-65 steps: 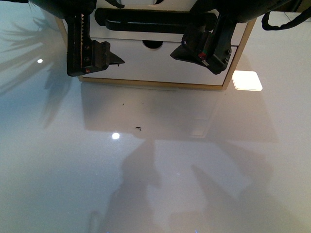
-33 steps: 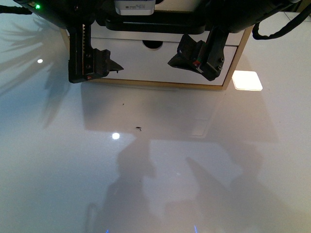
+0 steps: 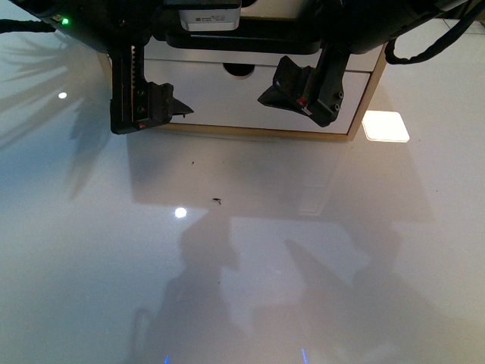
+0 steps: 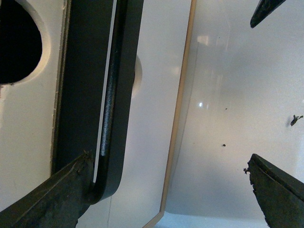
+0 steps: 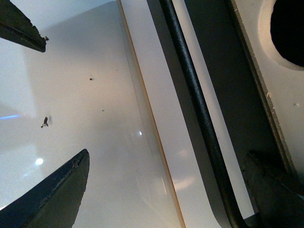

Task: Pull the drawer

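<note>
The drawer (image 3: 197, 54) is the upper white front at the top of the front view, its black bar handle (image 3: 250, 42) partly behind my arms. My left gripper (image 3: 151, 112) and right gripper (image 3: 301, 102) hang open just in front of the cabinet, apart from each other. In the left wrist view the handle (image 4: 108, 109) runs between the spread fingers of the left gripper (image 4: 166, 190), and one finger (image 4: 47, 199) lies against the handle's rounded end. In the right wrist view the handle (image 5: 190, 80) likewise runs inside the open right gripper (image 5: 164, 190). The drawer's notch (image 5: 289, 33) looks dark.
Below the drawer sits a plain white drawer front (image 3: 227, 95) with a notch and no handle, framed in light wood (image 3: 364, 106). The glossy white table (image 3: 242, 265) spreads in front, with a small dark speck (image 3: 217, 201) and a bright square reflection (image 3: 385, 125).
Both grippers have moved a little away from the cabinet front. The right one has also shifted slightly left. The drawer has not moved.
</note>
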{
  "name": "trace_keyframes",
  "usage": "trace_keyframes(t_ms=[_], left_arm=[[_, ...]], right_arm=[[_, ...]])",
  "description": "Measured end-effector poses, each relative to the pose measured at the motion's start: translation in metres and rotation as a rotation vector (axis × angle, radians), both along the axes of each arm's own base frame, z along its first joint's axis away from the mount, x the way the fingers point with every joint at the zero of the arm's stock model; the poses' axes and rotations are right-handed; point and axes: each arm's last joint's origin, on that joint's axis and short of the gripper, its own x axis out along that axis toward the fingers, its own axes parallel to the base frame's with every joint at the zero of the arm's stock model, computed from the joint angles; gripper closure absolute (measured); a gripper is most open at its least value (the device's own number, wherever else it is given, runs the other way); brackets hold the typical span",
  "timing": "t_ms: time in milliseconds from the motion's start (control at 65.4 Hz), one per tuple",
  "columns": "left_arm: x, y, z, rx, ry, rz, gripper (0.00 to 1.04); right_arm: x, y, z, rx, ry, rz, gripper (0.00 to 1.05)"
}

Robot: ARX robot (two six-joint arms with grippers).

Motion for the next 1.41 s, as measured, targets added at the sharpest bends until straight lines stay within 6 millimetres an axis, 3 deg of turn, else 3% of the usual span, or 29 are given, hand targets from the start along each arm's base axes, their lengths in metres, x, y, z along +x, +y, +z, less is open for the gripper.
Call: trace_keyframes(t_ms=[397,1131,1406], left_arm=[[-0.008,0.0,0.0,0.039,0.05,-0.038,0.07],[-0.089,0.025,0.001,0.045,0.095,-0.141,0.07],[-0.103,0.029,0.006,-0.017,0.041,-0.115,0.07]], right_arm=[[-0.01,0.0,0.005,-0.014,0.093,0.048,0.09],[-0.088,0.014,0.001,0.004,0.198,0.151,0.09],[-0.098,0.015,0.008,0.064,0.134,0.142,0.09]])
